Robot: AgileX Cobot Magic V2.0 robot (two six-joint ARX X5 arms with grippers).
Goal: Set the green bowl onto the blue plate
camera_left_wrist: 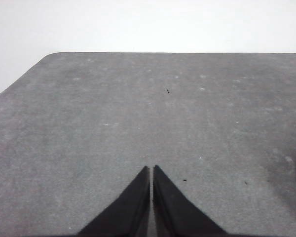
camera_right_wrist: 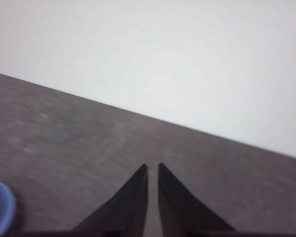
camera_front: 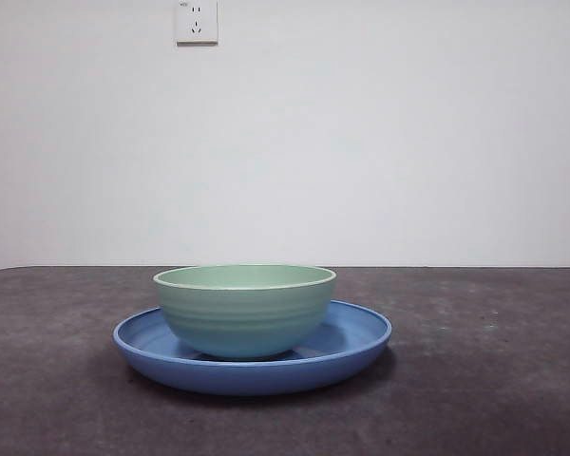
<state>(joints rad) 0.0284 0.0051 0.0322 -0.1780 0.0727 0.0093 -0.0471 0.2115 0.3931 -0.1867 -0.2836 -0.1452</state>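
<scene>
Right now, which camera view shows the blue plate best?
The front view: the whole blue plate shows on the table, with the green bowl standing in it. The right wrist view catches only a blurred sliver of its rim; the left wrist view shows none.

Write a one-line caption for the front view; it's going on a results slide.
Green bowl sits upright on the blue plate on the dark table; no gripper in view.
</scene>
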